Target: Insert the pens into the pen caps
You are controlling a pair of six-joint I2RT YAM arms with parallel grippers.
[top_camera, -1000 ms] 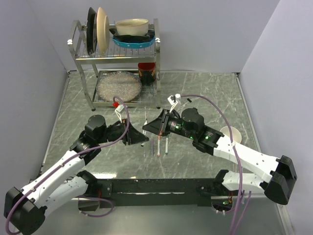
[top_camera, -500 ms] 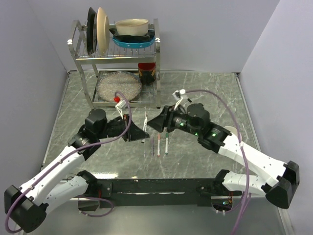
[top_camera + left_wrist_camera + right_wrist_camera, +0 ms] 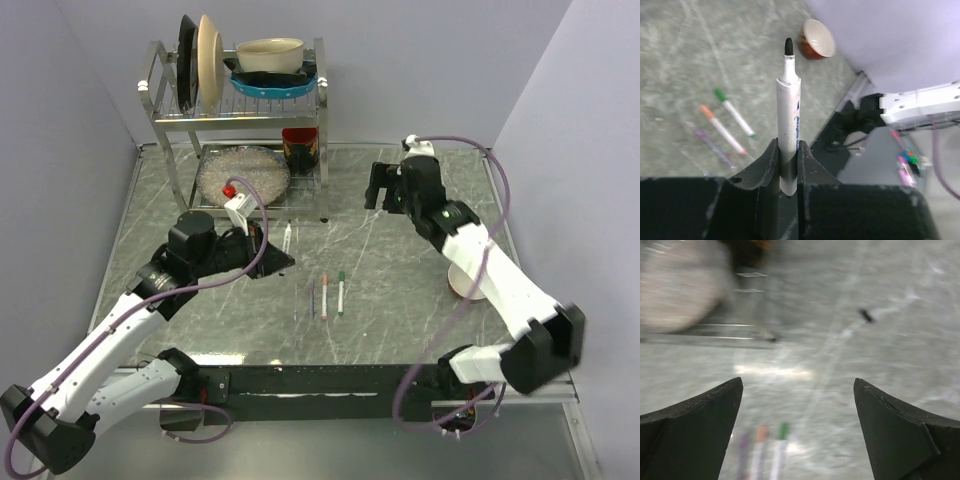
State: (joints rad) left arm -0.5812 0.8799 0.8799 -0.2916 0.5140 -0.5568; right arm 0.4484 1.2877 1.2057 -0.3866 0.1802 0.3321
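My left gripper (image 3: 788, 150) is shut on a white pen (image 3: 789, 100) whose bare black tip points away from the fingers. In the top view that pen (image 3: 288, 238) sticks out of the left gripper (image 3: 272, 260) at mid-table. Three more pens lie side by side on the table: purple (image 3: 311, 297), orange-red (image 3: 324, 295) and green (image 3: 341, 290). My right gripper (image 3: 378, 190) hovers at the back right, open and with nothing in it (image 3: 797, 382). A small black piece (image 3: 866, 315), possibly a pen cap, lies blurred on the table beyond it.
A metal dish rack (image 3: 240, 140) with plates, a bowl and a glass dish stands at the back left. A small cup (image 3: 468, 278) sits on the right, partly behind the right arm. Walls close in the table on three sides.
The right gripper has left the pen at mid-table, swung to the back right and opened wide. The left gripper, still holding the pen, has drawn slightly left and back.
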